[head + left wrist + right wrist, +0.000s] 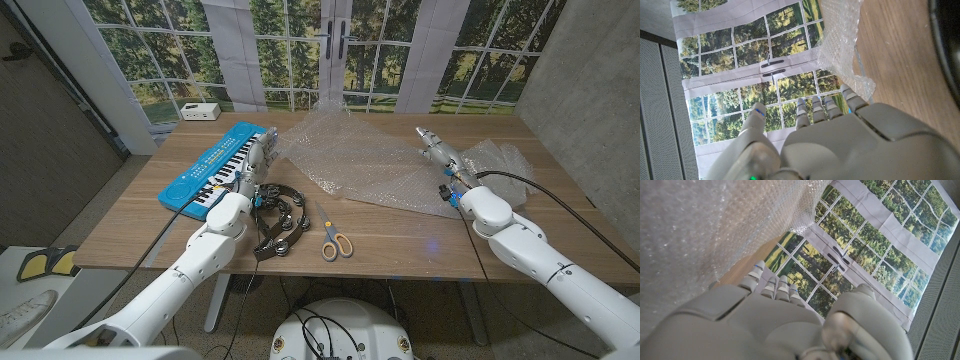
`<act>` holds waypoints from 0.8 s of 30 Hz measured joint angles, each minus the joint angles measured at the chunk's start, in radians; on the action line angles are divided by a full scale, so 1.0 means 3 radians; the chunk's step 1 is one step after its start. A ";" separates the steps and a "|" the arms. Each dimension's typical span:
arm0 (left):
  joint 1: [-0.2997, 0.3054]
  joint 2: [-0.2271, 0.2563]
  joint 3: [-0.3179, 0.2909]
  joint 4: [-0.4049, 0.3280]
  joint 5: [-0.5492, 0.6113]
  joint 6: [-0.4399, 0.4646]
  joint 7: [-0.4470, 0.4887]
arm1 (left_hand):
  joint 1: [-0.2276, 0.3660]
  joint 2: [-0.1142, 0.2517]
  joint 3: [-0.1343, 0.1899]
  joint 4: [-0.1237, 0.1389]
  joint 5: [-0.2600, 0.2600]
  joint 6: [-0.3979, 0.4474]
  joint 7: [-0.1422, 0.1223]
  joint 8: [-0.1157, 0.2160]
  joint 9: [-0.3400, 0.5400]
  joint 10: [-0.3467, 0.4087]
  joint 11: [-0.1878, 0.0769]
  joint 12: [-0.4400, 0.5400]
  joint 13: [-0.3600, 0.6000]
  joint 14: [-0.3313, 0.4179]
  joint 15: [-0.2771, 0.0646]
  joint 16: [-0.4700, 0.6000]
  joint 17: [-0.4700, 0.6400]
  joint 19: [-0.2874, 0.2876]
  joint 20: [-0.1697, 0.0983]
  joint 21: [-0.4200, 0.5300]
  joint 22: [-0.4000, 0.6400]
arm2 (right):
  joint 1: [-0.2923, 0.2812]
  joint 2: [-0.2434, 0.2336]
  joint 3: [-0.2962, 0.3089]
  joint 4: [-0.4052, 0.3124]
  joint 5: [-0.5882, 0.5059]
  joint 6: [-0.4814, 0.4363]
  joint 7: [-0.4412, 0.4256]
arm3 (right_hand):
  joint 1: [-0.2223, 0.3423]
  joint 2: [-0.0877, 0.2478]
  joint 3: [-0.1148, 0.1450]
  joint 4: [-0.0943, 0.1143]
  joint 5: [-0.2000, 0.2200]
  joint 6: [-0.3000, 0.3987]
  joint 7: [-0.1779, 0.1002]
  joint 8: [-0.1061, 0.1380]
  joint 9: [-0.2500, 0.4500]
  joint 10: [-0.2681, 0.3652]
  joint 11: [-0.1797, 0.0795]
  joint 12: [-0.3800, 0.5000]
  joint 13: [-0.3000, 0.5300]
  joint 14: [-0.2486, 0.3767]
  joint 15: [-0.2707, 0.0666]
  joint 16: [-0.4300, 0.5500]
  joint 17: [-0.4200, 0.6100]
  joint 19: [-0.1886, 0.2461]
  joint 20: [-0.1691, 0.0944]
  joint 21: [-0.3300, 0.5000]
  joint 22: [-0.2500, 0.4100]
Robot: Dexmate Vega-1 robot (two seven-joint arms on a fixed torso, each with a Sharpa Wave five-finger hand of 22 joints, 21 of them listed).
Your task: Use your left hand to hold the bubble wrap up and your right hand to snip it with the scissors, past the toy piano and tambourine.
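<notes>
A clear sheet of bubble wrap (375,160) lies spread over the table's middle and back right. Orange-handled scissors (335,241) lie near the front edge, between both arms. My left hand (258,157) stands at the wrap's left edge, over the blue toy piano (215,168), fingers apart and holding nothing; in the left wrist view the left hand (830,140) has the bubble wrap (845,45) just past its fingertips. My right hand (440,153) is open at the wrap's right side; the right wrist view shows the right hand (775,315) beside the bubble wrap (705,235).
A black tambourine (277,213) lies in front of the piano, by my left forearm. A small white box (199,111) sits at the table's back left corner. A second piece of bubble wrap (500,158) lies at the right edge. A cable runs off the right side.
</notes>
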 measured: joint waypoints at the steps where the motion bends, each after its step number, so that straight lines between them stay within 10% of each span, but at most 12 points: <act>1: -0.0003 -0.0001 0.0000 0.0010 -0.0007 0.0000 -0.0009 | 0.0000 0.0000 0.0000 0.0000 0.0000 0.0000 0.0000 0.0000 0.0000 0.0000 0.0000 0.0000 0.0000 0.0000 0.0000 0.0000 0.0000 0.0000 0.0000 0.0000 0.0000 | -0.0011 -0.0002 0.0000 -0.0016 -0.0003 0.0001 -0.0001 | 0.0000 0.0000 0.0000 0.0000 0.0000 0.0000 0.0000 0.0000 0.0000 0.0000 0.0000 0.0000 0.0000 0.0000 0.0000 0.0000 0.0000 0.0003 0.0003 0.0000 0.0000; 24: -0.0008 0.0051 -0.0030 0.0048 -0.0072 -0.0008 -0.0098 | 0.0015 0.0015 0.0000 0.0000 0.0000 0.0000 0.0000 0.0000 0.0000 0.0000 0.0000 0.0000 0.0001 0.0000 0.0000 0.0000 0.0000 0.0000 0.0000 0.0000 0.0000 | -0.0170 -0.0017 0.0032 -0.0308 -0.0050 -0.0075 -0.0113 | 0.0000 0.0000 -0.0014 -0.0014 0.0000 0.0134 -0.0007 0.0044 0.0000 0.0071 0.0013 0.0039 0.0000 0.0056 0.0016 0.0026 0.0003 0.0073 0.0046 0.0000 0.0000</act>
